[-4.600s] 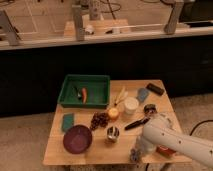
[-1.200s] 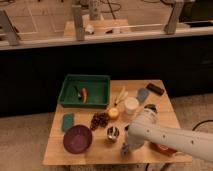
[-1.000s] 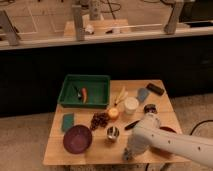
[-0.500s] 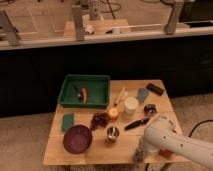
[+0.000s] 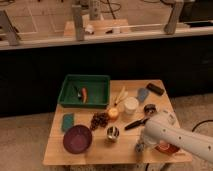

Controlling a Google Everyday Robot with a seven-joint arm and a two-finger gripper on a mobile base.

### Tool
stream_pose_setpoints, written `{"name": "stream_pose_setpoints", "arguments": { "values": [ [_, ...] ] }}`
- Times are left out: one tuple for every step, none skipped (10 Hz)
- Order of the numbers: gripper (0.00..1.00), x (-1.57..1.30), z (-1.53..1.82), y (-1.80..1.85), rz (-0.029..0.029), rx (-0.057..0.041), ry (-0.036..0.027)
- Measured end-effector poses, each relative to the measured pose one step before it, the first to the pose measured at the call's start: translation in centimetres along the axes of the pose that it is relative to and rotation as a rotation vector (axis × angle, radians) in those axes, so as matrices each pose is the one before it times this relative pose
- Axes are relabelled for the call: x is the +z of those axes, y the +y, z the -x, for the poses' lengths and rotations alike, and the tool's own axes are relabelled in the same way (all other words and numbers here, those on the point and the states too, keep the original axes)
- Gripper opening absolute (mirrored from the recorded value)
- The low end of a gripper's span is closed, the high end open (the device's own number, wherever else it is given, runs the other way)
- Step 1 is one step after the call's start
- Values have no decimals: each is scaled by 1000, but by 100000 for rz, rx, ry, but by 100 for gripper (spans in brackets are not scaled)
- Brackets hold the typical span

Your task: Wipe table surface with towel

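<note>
**White arm low over the near right of a crowded tabletop**

The hand sits at the near right edge of the tabletop, at the end of the white arm that enters from the right. To its left stand a small metal cup and a purple bowl. Beyond them lie a cluster of grapes, an orange fruit, a teal sponge and a black-handled utensil. A white cup stands mid-table. At the far left is the green tray; a dark block lies at the far right.
</note>
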Motion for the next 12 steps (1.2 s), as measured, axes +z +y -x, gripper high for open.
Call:
{"name": "stream_pose_setpoints", "arguments": {
  "values": [
    [0, 125, 1001, -892, -564, -715, -79],
    [0, 98, 1066, -866, -317, -1557, -293],
    [0, 100, 861, -655, -186, -1484, -437],
    [0, 155, 1050, -570, 17, -1766, -766],
    [0, 242, 1162, -517, 316, -2193, -996],
    [0, 193, 891, -254, 366, -2041, -1343],
    [0, 60, 953, 67, 205, -2729, -2780],
    [0, -35, 428, 475, 471, -1502, -1598],
    [0, -114, 578, 1087, 1403, -1893, -1215],
    [0, -168, 521, 1344, 1246, -1363, -1340],
    [0, -221, -7, 1224, 1262, -458, -794],
    [0, -127, -414, 973, 1204, -145, -341]
  ]
}}
